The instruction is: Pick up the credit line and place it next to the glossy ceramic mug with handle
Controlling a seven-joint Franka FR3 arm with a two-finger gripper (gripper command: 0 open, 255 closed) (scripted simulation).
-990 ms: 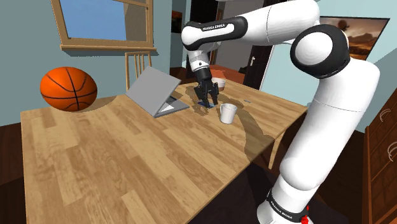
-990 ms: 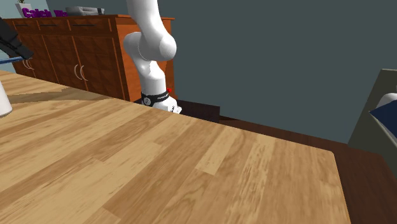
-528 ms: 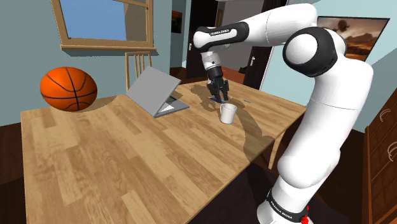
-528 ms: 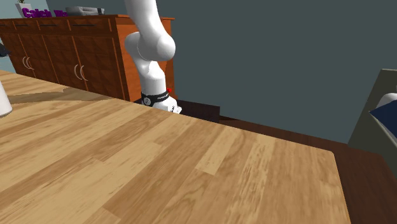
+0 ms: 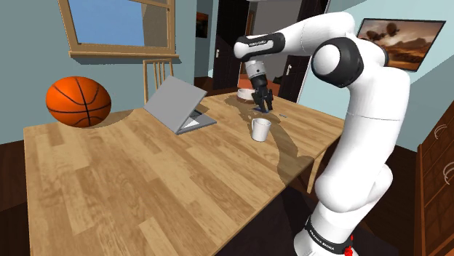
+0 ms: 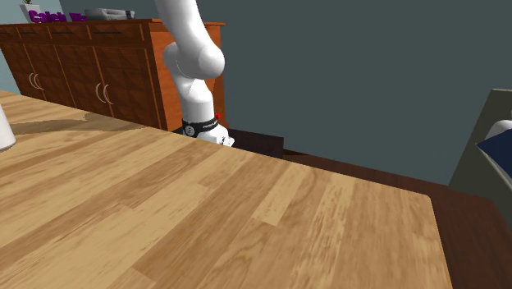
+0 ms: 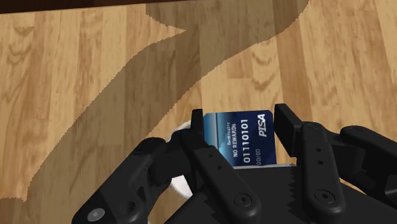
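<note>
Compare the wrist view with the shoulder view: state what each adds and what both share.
Wrist view: a blue card printed 01110101 and PISA, clasped between the fingers. Shoulder view: a white mug, a basketball, an open laptop and the white arm. Both: the black gripper over the wooden table.

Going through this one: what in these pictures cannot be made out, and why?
Wrist view: the blue card's lower part, hidden behind the claw clasping it.
Shoulder view: the laptop's screen, turned away from the camera.
Second exterior view: a white object, cut off by the left edge, so what it is stays unclear.
Second exterior view: the purple lettering on the cabinet, its right end hidden by the grey device.
</note>
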